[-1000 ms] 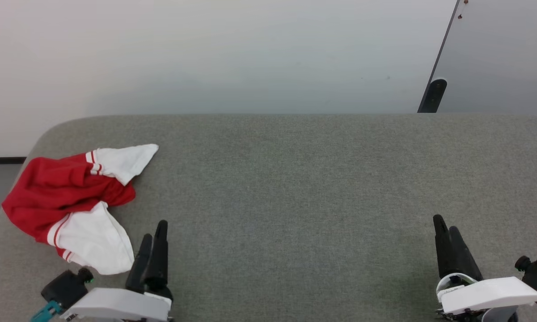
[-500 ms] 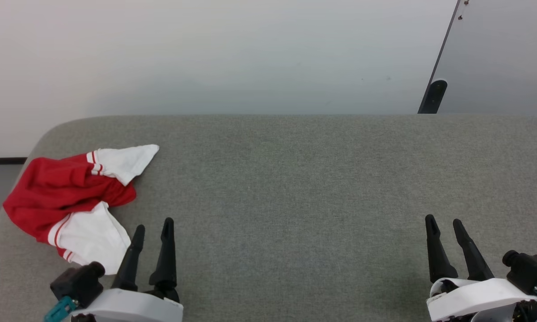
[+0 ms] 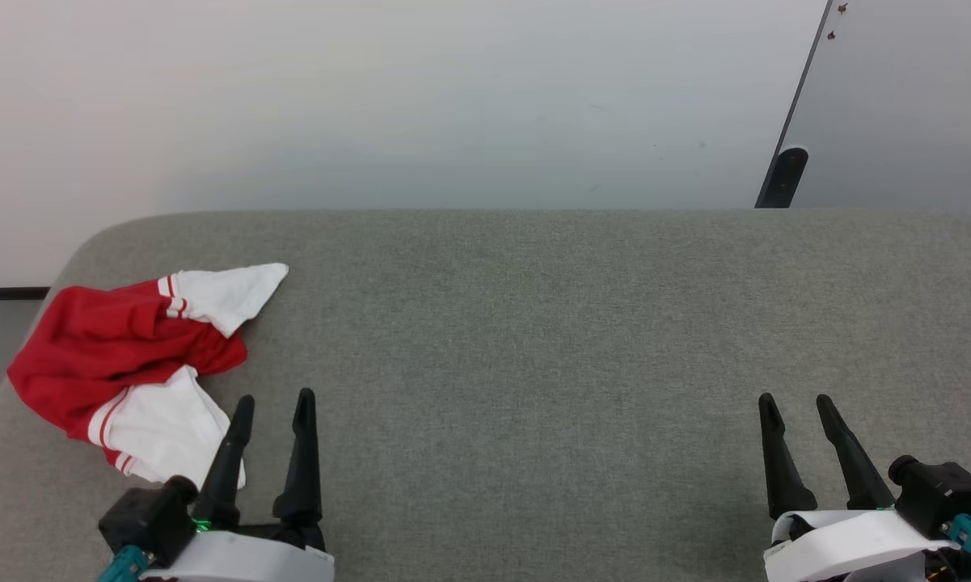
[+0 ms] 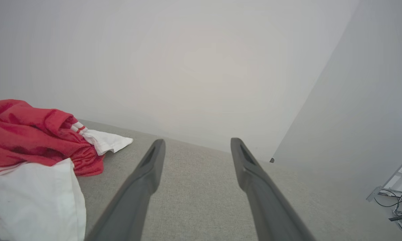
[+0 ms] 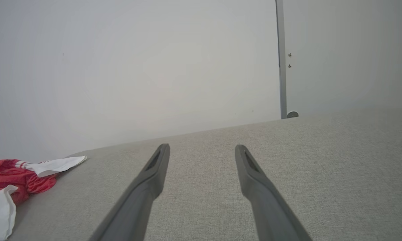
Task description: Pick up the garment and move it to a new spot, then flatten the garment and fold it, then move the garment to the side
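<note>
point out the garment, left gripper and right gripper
garment [image 3: 113, 347], head view, red bunched body
left gripper [image 3: 275, 395], head view, midway between fingertips
right gripper [image 3: 795, 398], head view, midway between fingertips

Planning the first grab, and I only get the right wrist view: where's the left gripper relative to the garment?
Observer: The left gripper is open, just right of the garment, beside its near white sleeve. I cannot tell if they touch.
Operator: Does the garment go off the table?
Observer: In the head view its red part reaches the left edge of the table. I cannot tell if it overhangs.
</note>
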